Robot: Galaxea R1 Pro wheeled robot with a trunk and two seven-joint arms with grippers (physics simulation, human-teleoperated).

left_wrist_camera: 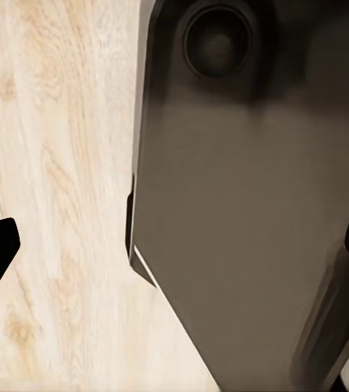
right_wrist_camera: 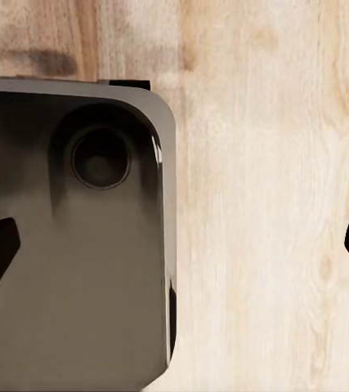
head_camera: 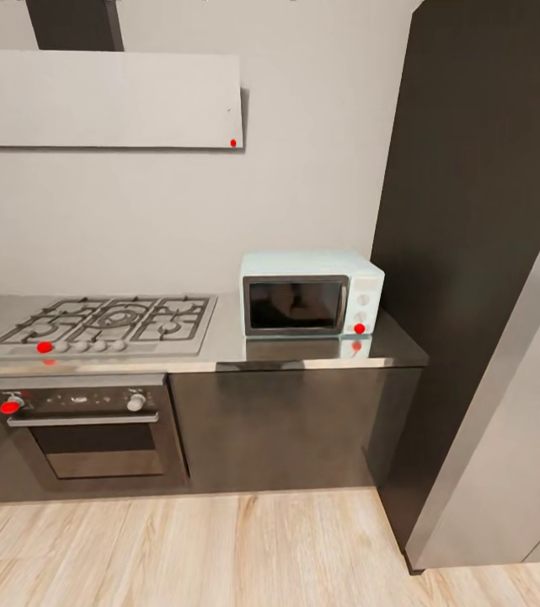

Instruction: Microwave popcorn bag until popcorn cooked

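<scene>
1. Gas hob (head_camera: 109, 323) sits left on the countertop (head_camera: 227, 350), microwave (head_camera: 312, 293) right, door shut. Can't spot the popcorn bag, so I'd scan further along first.
2. Left gripper (left_wrist_camera: 174, 245) and right gripper (right_wrist_camera: 174, 245): fingers wide apart, holding nothing, over wood floor (head_camera: 219, 548).

Ahead of me, a gas hob (head_camera: 109, 324) with a row of knobs sits above a dark built-in oven (head_camera: 93, 430), a white flat range hood (head_camera: 101, 99) on the wall above, tall dark cabinet (head_camera: 472, 211) alongside, pale wood floor (head_camera: 177, 552) below.
</scene>
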